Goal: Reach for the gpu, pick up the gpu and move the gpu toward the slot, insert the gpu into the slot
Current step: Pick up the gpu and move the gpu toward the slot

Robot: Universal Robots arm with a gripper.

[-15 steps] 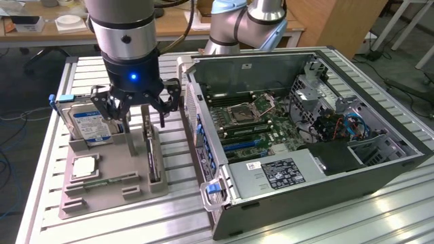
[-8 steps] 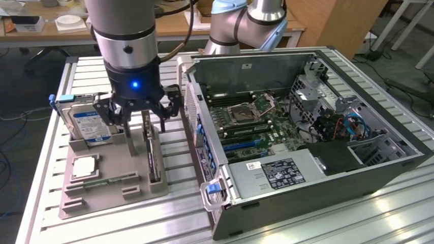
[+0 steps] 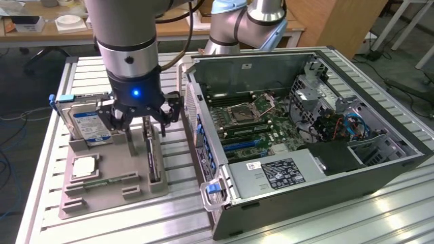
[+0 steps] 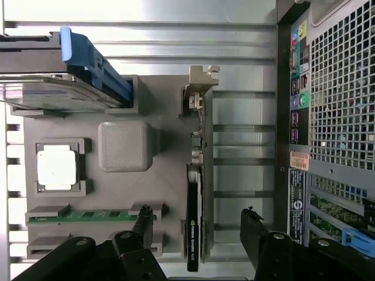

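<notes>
The gpu is a thin dark card standing on its edge in a grey holder tray, with its silver bracket at one end. My gripper hangs right above the card, open. In the wrist view the gpu lies between the two black fingers, with a gap on each side and nothing gripped by the gripper. The slot is a blue strip on the green motherboard inside the open computer case.
The holder tray also carries a blue-labelled hard drive, a square silver processor and a green memory stick. The open case stands on the exterior view's right, its perforated back panel close beside the tray. A second arm's base rises behind.
</notes>
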